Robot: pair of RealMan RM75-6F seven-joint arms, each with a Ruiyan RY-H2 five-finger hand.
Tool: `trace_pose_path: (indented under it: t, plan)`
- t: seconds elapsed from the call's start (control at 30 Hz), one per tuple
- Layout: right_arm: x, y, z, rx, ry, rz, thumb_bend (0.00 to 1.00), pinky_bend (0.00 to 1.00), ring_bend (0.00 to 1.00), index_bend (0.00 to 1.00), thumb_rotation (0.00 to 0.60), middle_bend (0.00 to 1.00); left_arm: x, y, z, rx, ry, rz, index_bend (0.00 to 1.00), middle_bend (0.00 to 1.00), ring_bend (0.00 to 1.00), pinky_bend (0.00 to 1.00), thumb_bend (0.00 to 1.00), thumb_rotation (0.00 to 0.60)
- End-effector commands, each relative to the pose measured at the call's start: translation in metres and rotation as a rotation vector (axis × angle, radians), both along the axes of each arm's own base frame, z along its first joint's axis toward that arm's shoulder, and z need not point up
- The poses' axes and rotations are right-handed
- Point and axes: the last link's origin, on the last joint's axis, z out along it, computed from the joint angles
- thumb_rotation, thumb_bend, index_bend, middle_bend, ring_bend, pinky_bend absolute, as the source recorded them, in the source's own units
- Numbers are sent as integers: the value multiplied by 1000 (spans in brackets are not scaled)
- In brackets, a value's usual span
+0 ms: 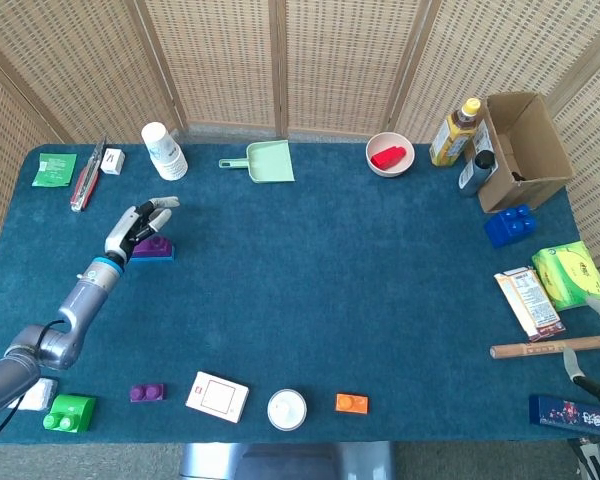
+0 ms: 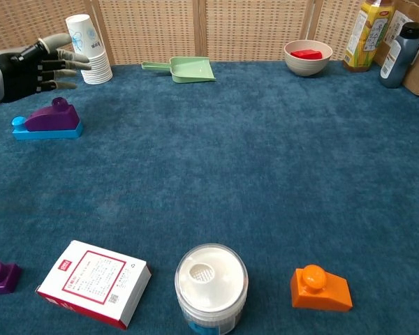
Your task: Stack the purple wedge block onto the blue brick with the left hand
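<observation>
The purple wedge block (image 2: pixel 51 117) sits on top of the flat blue brick (image 2: pixel 47 132) at the left of the table; in the head view the purple wedge block (image 1: pixel 157 245) covers most of the blue brick (image 1: pixel 152 255). My left hand (image 2: pixel 29 64) hovers above and behind the stack, fingers spread, holding nothing and clear of the wedge. In the head view my left hand (image 1: pixel 134 224) is just up-left of the stack. My right hand is hardly visible: its fingers show at the lower right edge of the head view.
A stack of paper cups (image 2: pixel 88 49) stands close behind my left hand. A green dustpan (image 2: pixel 184 69), a bowl (image 2: pixel 307 57), bottles and a cardboard box (image 1: pixel 525 150) line the back. Near the front lie a white box (image 2: pixel 94 282), a jar (image 2: pixel 211 285), orange brick (image 2: pixel 320 288), small purple brick (image 2: pixel 0 275).
</observation>
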Motion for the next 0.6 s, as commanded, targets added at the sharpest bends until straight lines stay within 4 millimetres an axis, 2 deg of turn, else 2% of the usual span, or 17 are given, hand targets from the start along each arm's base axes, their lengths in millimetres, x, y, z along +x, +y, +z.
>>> trace_pose_path:
  t: [0.03,0.43,0.6]
  plan:
    - [1,-1,1,-1,0,4,370,44,0,150,591,92,4,-2,11,19,-10,-22,309,198,60,88,329,279]
    - [6,-6,0,8,0,40,370,44,0,149,591,92,18,-28,49,97,106,-181,325,207,60,84,329,274]
    - [8,-9,2,9,5,54,370,43,0,150,587,92,11,-42,68,137,287,-235,326,213,62,68,330,275]
